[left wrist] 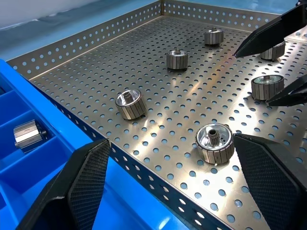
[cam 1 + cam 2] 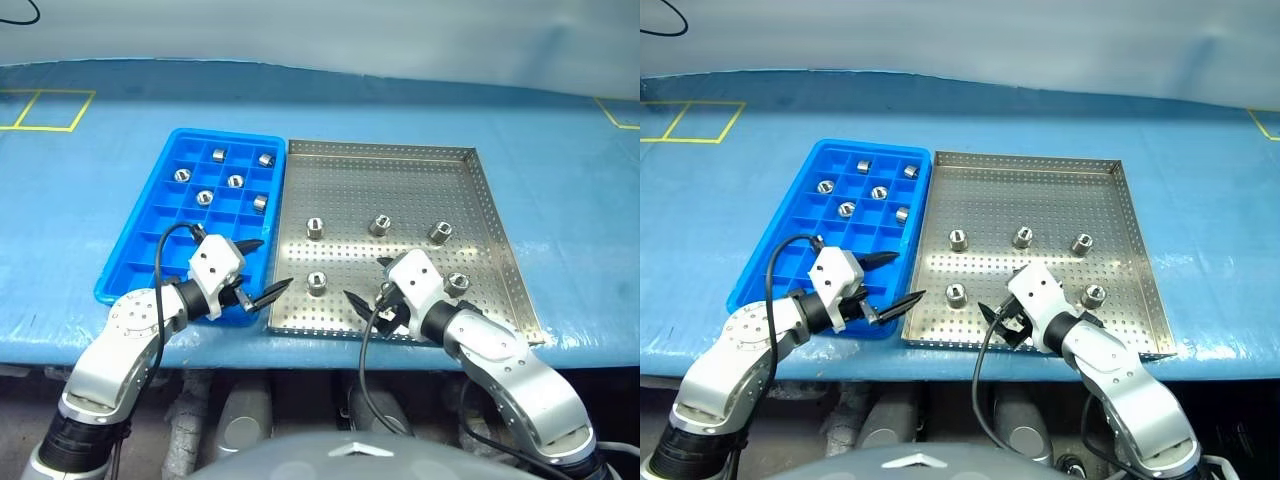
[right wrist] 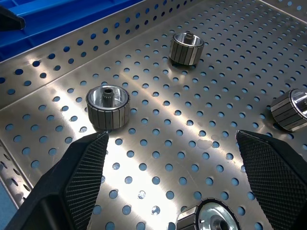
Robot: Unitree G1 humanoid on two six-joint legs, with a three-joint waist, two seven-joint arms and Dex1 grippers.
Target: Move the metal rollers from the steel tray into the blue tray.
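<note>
Six rollers (image 2: 317,282) are left in the steel tray (image 2: 484,205); six are sorted in the blue tray (image 2: 140,250) at 9 o'clock. Left gripper (image 2: 258,270) & right gripper (image 2: 364,283), jaws spread, nothing pinched, are aimed inward, prob. for the near roller.

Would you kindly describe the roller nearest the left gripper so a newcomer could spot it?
Find the steel tray, right of the blue tray. Six rollers stand in it: three in a far row, three nearer. It is the near-left roller, closest to the blue tray.
</note>
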